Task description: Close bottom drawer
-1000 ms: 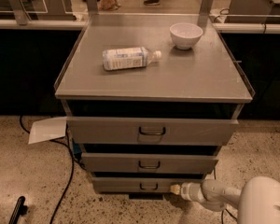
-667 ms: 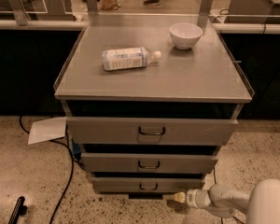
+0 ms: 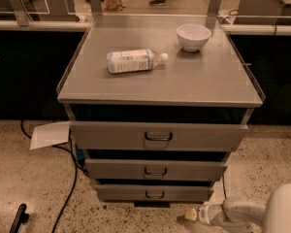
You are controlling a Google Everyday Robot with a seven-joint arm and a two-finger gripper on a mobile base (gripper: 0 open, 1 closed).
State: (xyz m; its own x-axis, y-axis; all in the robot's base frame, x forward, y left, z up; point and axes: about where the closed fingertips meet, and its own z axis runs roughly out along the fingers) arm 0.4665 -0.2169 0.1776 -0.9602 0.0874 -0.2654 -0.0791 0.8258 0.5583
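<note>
The bottom drawer (image 3: 155, 193) is the lowest and narrowest of three stacked grey drawers, with a small dark loop handle at its centre. It stands out a little from the cabinet, less than the two above it. My gripper (image 3: 191, 214) is low over the floor, below and to the right of the drawer's front, apart from it. Its white arm (image 3: 242, 211) comes in from the lower right corner.
The middle drawer (image 3: 156, 169) and the wide top drawer (image 3: 157, 136) stand further out. On the cabinet top (image 3: 203, 81) lie a plastic bottle (image 3: 135, 61) and a white bowl (image 3: 193, 36). A white sheet (image 3: 49, 134) and black cables (image 3: 70, 183) lie on the floor at left.
My gripper has drawn back from the bottom drawer's right front, moving out and right over the floor. The bottom drawer's front shows no clear shift.
</note>
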